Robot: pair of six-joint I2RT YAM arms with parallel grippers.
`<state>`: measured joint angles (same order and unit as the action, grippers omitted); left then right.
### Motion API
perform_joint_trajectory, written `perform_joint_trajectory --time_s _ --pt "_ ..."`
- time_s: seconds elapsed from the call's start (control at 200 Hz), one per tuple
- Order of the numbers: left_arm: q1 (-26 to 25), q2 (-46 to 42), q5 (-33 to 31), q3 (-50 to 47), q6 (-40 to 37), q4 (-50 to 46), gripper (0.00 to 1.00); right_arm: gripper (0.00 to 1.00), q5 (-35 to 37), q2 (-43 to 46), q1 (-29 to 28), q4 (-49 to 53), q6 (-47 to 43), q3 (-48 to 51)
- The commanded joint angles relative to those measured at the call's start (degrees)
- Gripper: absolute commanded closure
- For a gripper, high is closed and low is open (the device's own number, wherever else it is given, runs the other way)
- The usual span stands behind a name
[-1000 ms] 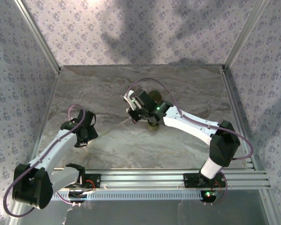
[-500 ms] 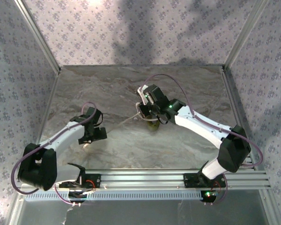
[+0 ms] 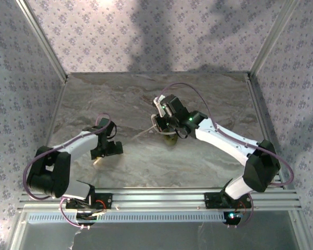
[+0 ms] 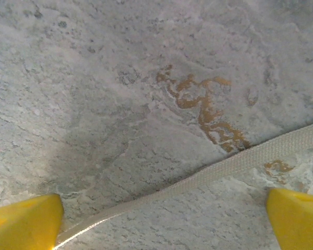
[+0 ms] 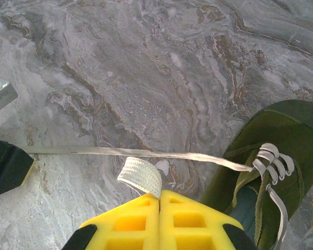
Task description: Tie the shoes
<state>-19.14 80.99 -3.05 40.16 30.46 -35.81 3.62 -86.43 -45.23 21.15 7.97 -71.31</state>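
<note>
Top external view: toward the front left of the table, the left gripper stands spread wide, with a lace lying flat on the marble between its fingers. Farther in, mid-table, the right gripper is pressed together, pinching one end of the same lace just beside the green shoe.

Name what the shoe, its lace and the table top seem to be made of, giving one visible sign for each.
The shoe: the olive upper looks like matt canvas or similar cloth, creasing softly near the tongue. The lace: flat cream woven tape; its ribbed weave shows. The table top: grey veined, rust-streaked marble look, possibly real stone or a printed sheet.
</note>
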Motion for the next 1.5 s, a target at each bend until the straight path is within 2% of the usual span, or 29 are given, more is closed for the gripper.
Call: perform_joint_trajectory --time_s 0.0,0.14,0.21,0.375,0.504,0.599,0.769,0.909,1.099,1.493 --pt "-0.87 1.65 -0.75 1.4 0.34 -1.17 0.01 1.0 -0.02 2.17 0.32 -0.17 0.56 0.88" --pt "-3.73 2.74 -2.83 1.5 1.8 -2.77 0.03 1.0 0.25 2.82 0.49 -0.36 0.65 1.43" --pt "-5.11 2.63 -3.22 0.89 2.69 -2.77 0.14 1.0 0.32 2.86 0.67 -0.47 0.73 1.65" --pt "-6.5 1.28 -2.8 0.84 4.03 -3.9 0.48 1.0 0.15 3.0 0.91 -0.71 1.0 1.96" --pt "-6.97 0.5 -2.89 1.67 4.17 -4.82 0.67 1.0 0.34 3.09 1.02 -0.84 1.0 2.23" --pt "-6.97 0.48 -3.35 1.72 4.26 -5.06 0.77 1.0 0.44 3.42 1.11 -1.06 1.09 2.4" --pt "-7.03 0.25 -2.54 1.93 4.37 -4.41 0.87 1.0 1.22 4.27 1.2 -1.34 1.43 2.49" --pt "-7.65 -3.65 -0.28 3.1 4.28 -3.47 1.0 1.0 4.19 6.91 1.2 -2.63 2.22 5.33" --pt "-10.93 -10.38 3.19 6.94 2.61 -0.32 1.0 1.0 8.51 10.86 1.92 -3.01 3.44 7.09" --pt "-11.69 -13.61 5.77 12.73 9.82 7.0 1.0 1.0 1.72 9.59 4.74 -4.79 7.14 6.22"
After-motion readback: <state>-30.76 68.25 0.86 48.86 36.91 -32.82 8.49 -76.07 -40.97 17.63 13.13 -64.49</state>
